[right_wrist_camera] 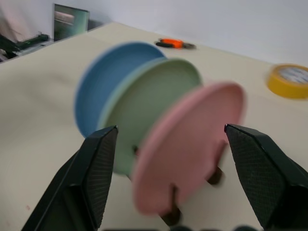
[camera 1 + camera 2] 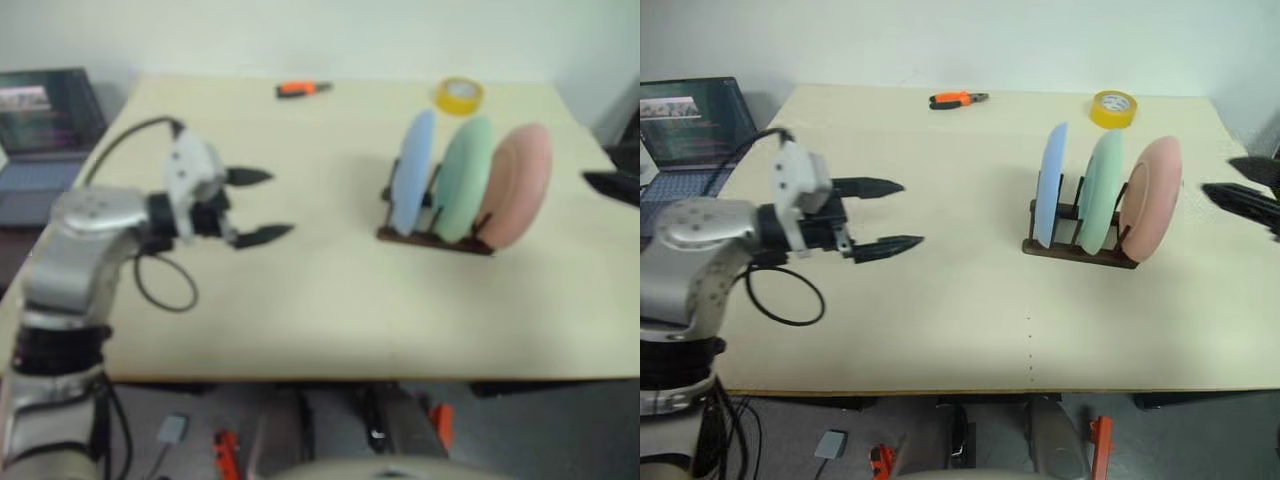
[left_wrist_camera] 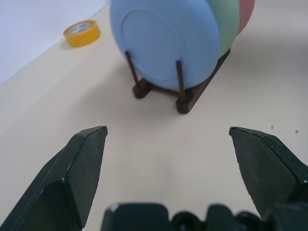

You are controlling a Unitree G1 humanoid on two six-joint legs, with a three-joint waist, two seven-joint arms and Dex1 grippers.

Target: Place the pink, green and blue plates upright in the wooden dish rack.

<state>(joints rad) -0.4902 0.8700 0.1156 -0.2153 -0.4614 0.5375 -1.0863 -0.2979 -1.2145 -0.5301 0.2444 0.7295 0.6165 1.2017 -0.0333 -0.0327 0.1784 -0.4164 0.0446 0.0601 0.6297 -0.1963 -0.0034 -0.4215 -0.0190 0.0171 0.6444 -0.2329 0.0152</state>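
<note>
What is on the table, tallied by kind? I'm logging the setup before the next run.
Plates: 3, blue plate, green plate, pink plate, all standing in the rack
Wooden dish rack: 1
Yellow tape roll: 1
Orange-handled pliers: 1
Laptop, at the table's left edge: 1
Total: 7

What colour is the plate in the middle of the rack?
Mint green. The middle plate stands between the blue and pink ones, clearest in the right eye view.
</note>
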